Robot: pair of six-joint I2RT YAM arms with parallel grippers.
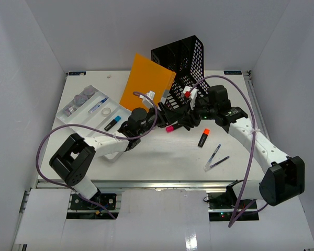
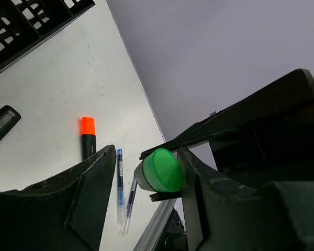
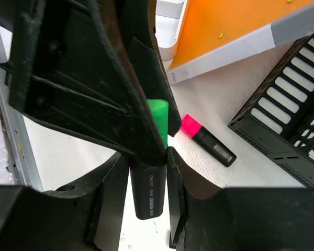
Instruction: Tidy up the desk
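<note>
Left claw point(image 2: 147, 151) is sitting open around the cap of the green highlighter point(image 2: 162, 170), gap showing on one side, midair over the middle of the table point(image 1: 162, 151). I'd be closing it fully before the right claw point(image 3: 145, 167), clamping the barrel, is releasing.

The desk point(image 1: 162, 157) is matt white; the basket point(image 1: 191, 52) on it is black perforated plastic; the cap point(image 2: 162, 170) of the marker point(image 3: 149, 196) is glossy green.

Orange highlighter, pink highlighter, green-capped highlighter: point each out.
orange highlighter point(image 2: 88, 139), left wrist view, black barrel just below the cap.
pink highlighter point(image 3: 209, 140), right wrist view, black barrel beside the cap.
green-capped highlighter point(image 2: 161, 170), left wrist view, green cap face.
</note>
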